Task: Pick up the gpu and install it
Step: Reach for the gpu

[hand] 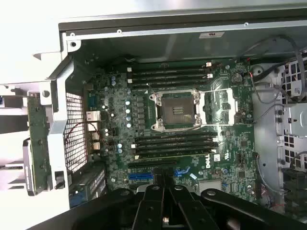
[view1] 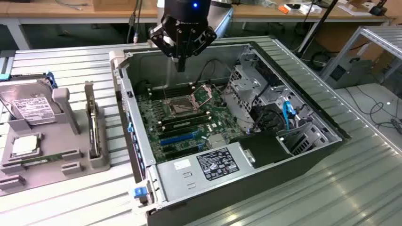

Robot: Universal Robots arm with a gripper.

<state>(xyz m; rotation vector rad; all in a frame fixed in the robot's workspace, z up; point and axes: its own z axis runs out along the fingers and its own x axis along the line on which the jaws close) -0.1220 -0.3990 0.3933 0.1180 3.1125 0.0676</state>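
1. Locate the gpu (view1: 93,123). It stands on its edge in a slot of the grey holder (view1: 69,162) on the table (view1: 351,188), at the exterior view's left of the open computer case (view1: 314,155). Its long axis runs from the far side to the near side of that view, and its silver bracket is at the far end. It is well apart from the tool.

2. Check the tool (view1: 180,67). Its fingers are closed together and hold nothing. It hangs pointing down over the far part of the case, above the motherboard (view1: 188,127) and near the CPU socket (view1: 182,104).

3. Note the markings. The wrist view shows a white Dell logo (hand: 207,163) on the motherboard. The hard drive (view1: 28,106) in the holder carries a white label, and the power supply carries a black label (view1: 217,165). You cannot read the print on either.
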